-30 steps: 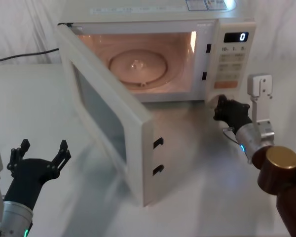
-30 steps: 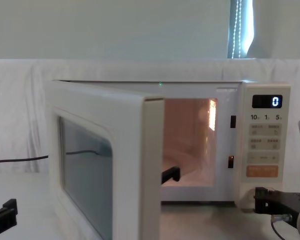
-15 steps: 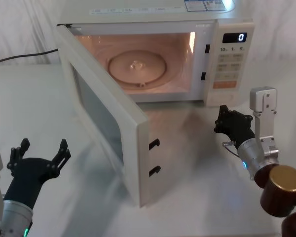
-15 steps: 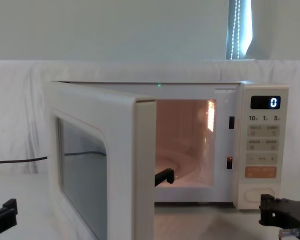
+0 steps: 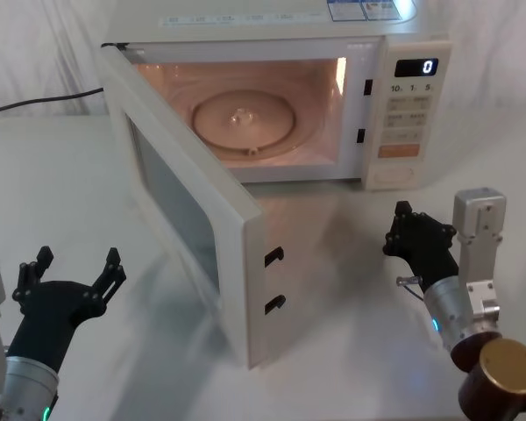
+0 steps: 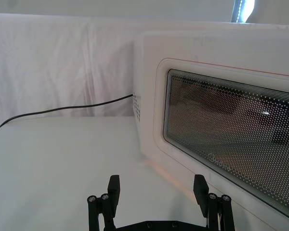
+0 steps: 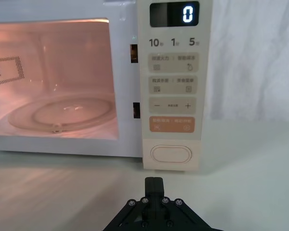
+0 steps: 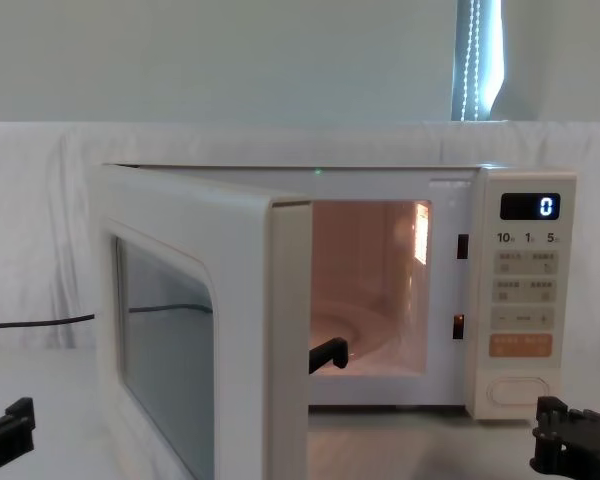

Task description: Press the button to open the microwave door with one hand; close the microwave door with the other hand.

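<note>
The microwave door stands open, swung out to the left front, and its dark window faces my left gripper. The lit cavity shows behind it. The button is the blank cream pill at the bottom of the control panel. My right gripper is shut and empty. It hovers over the table a short way in front of the button, pointing at it and apart from it. My left gripper is open at the near left, in front of the door's outer face.
A glass turntable lies inside the cavity. An orange key sits just above the button. A black cable runs off to the left behind the microwave. White cloth covers the table and the backdrop.
My right gripper has drawn back from the button toward me. The door has swung slightly further open. The left gripper has stayed put.
</note>
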### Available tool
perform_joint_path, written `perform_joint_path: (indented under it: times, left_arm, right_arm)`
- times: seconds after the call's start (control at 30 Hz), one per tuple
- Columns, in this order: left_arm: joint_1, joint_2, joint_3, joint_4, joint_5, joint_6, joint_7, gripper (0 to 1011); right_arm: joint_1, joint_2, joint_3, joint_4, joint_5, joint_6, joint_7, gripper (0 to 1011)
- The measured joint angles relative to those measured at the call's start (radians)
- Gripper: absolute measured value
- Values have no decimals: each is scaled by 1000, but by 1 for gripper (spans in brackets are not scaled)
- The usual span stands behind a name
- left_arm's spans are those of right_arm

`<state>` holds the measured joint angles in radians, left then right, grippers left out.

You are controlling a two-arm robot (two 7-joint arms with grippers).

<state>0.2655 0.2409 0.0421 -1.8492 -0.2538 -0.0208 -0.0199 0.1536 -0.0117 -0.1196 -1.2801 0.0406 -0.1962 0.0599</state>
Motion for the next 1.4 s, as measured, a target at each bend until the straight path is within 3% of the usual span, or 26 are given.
perform_joint_path:
  times: [0.37, 0.87, 1.4]
  left_arm:
    - [0, 0, 0, 0, 0, 0, 0, 1001]
    - [0, 0, 0, 0, 0, 0, 0, 1001]
    - [0, 0, 0, 0, 0, 0, 0, 1001]
  right_arm:
    - [-22, -28, 23, 1, -1, -54, -26, 0]
    - [-42, -62, 66, -23, -25, -55, -73, 0]
    - [-49, -76, 91, -32, -39, -81, -80, 0]
